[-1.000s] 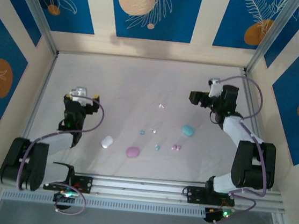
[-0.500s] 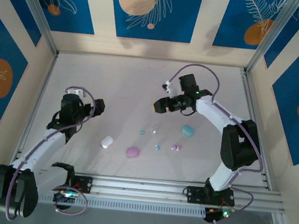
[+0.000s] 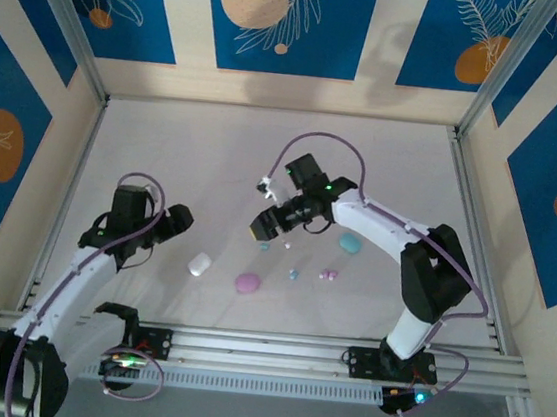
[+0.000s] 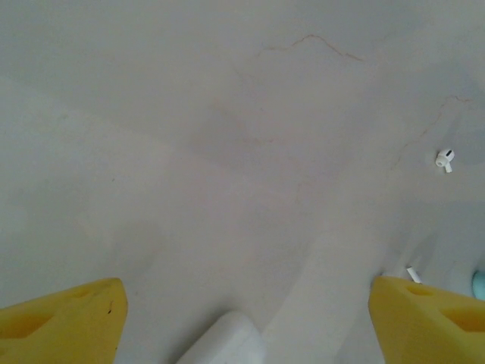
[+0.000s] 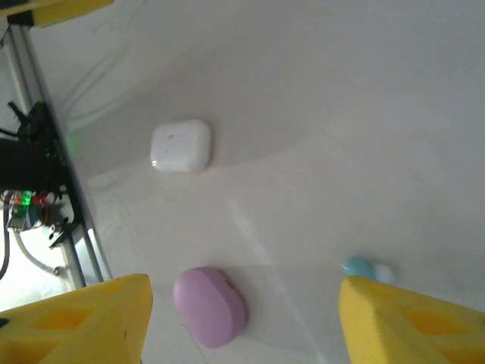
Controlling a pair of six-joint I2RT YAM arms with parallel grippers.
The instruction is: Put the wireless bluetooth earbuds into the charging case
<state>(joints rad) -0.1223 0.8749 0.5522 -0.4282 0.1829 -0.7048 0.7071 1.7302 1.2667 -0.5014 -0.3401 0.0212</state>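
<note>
Pale tabletop, white case, pink case, teal case closed, earbuds loose outside, left pincer and right pincer apart.

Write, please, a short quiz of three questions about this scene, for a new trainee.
1. Which charging case lies nearest the left gripper? A the pink case, B the white case, C the teal case.
2. True or false: the right gripper is shut.
3. How many charging cases lie on the table?
Key: 1 B. 2 False: its fingers stand wide apart, with nothing between them. 3 Three.
</note>
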